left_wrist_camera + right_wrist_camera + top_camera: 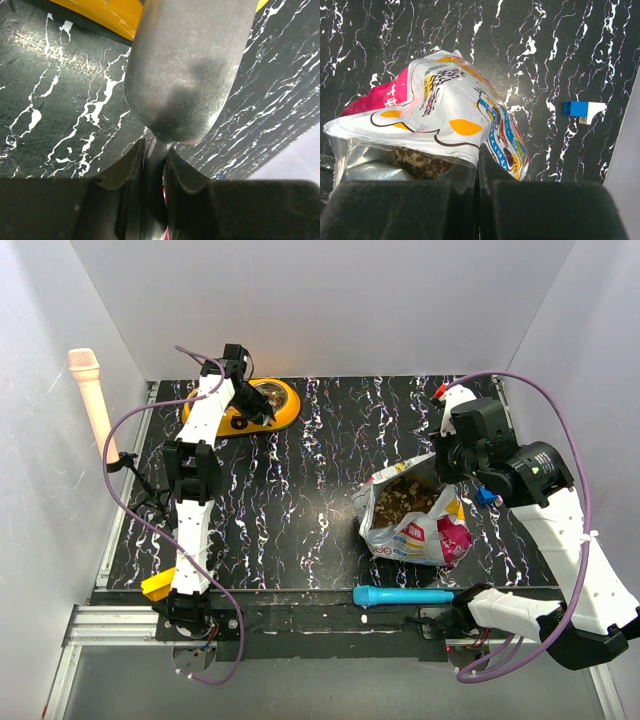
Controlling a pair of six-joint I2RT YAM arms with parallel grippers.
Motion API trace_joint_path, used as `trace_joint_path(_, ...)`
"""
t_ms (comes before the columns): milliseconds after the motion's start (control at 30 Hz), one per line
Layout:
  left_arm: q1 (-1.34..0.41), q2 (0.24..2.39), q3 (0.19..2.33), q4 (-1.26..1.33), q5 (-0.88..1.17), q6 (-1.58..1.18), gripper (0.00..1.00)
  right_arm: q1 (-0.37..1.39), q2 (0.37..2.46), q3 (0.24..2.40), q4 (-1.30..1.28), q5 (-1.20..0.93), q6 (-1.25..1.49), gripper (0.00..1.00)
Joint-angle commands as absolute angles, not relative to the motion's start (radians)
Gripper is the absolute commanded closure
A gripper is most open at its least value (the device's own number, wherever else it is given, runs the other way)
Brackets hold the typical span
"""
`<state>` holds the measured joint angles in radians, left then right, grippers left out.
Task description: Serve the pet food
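The left hand pinches the metal scoop at the orange bowl. The right hand pinches the rim of the pouch holding kibble.

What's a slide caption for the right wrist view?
Right gripper pinches the open pouch by its rim, kibble visible inside.

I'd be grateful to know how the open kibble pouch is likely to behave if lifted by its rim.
The pouch looks floppy: its thin foil is creased and sags where the right end effector pinches the rim. With kibble showing in the open mouth, it could probably spill if tipped. The glossy film may slip.
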<state>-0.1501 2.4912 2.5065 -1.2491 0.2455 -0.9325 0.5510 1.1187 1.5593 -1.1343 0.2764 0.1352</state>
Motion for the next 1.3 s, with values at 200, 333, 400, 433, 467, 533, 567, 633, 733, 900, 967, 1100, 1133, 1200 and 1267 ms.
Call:
trace_joint_path(200, -0.192, 2.459, 2.556, -1.318, 0.078, -0.864, 1.00, 0.552, 1.069, 1.625, -0.905, 0.314, 0.144, 0.99)
trace_joint_path(333, -0.201, 2.468, 2.583, -1.332, 0.055, -0.853, 1.00, 0.551, 1.069, 1.629, -0.911, 0.311, 0.149, 0.99)
trace_joint_path(400, -0.206, 2.457, 2.582, -1.322, 0.028, -0.845, 1.00, 0.551, 1.069, 1.626, -0.911, 0.314, 0.149, 0.99)
trace_joint_path(433, -0.206, 2.456, 2.579, -1.322, 0.017, -0.842, 1.00, 0.552, 1.071, 1.626, -0.910, 0.314, 0.149, 0.99)
trace_joint_path(467, -0.199, 2.460, 2.576, -1.322, 0.017, -0.841, 1.00, 0.552, 1.071, 1.626, -0.910, 0.316, 0.149, 0.99)
trace_joint_path(533, -0.184, 2.474, 2.577, -1.321, 0.046, -0.854, 1.00, 0.554, 1.074, 1.629, -0.910, 0.311, 0.149, 0.99)
trace_joint_path(567, -0.181, 2.477, 2.585, -1.315, 0.051, -0.861, 1.00, 0.554, 1.074, 1.629, -0.910, 0.308, 0.147, 0.99)
trace_joint_path(633, -0.178, 2.474, 2.591, -1.292, 0.049, -0.873, 1.00, 0.552, 1.074, 1.632, -0.913, 0.313, 0.147, 0.99)
trace_joint_path(733, -0.173, 2.477, 2.594, -1.240, 0.064, -0.873, 1.00, 0.551, 1.068, 1.620, -0.913, 0.321, 0.146, 0.99)
trace_joint_path(900, -0.175, 2.477, 2.560, -1.195, 0.026, -0.786, 1.00, 0.551, 1.060, 1.606, -0.910, 0.330, 0.141, 0.99)
trace_joint_path(967, -0.175, 2.480, 2.562, -1.212, 0.015, -0.758, 1.00, 0.551, 1.063, 1.611, -0.910, 0.333, 0.140, 0.99)
trace_joint_path(1100, -0.176, 2.461, 2.522, -1.221, -0.041, -0.703, 1.00, 0.551, 1.071, 1.615, -0.910, 0.333, 0.141, 0.99)
trace_joint_path(1133, -0.178, 2.456, 2.516, -1.223, -0.057, -0.689, 1.00, 0.551, 1.074, 1.617, -0.910, 0.330, 0.141, 0.99)
trace_joint_path(1200, -0.184, 2.457, 2.514, -1.224, -0.089, -0.640, 1.00, 0.551, 1.080, 1.618, -0.910, 0.324, 0.143, 0.99)
trace_joint_path(1267, -0.199, 2.471, 2.532, -1.238, -0.133, -0.580, 1.00, 0.551, 1.084, 1.624, -0.910, 0.318, 0.144, 0.99)
